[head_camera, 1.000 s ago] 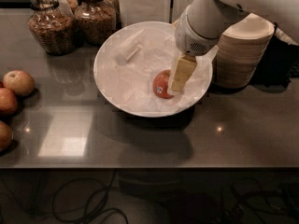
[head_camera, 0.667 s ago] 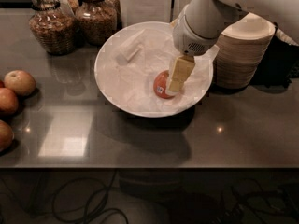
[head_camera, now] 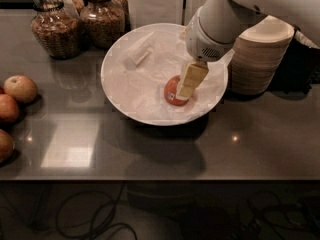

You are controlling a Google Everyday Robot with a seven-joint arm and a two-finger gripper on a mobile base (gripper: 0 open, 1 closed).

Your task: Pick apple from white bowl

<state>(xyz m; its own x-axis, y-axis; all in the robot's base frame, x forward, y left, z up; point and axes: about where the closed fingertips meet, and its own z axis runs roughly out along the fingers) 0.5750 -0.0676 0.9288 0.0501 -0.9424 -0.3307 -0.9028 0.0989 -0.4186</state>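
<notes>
The apple is small and red-orange, with a white-and-dark sticker on its near side. It lies right of centre in the white bowl, which is wide, shallow and lined with crinkled white paper. My gripper reaches down from the white arm at the upper right into the bowl. It sits right at the apple, covering the apple's right side. A folded piece of white paper lies in the bowl's back left.
A stack of beige paper bowls stands just right of the white bowl. Two glass jars of brown food stand at the back left. Three paler apples lie on the dark counter at the left edge.
</notes>
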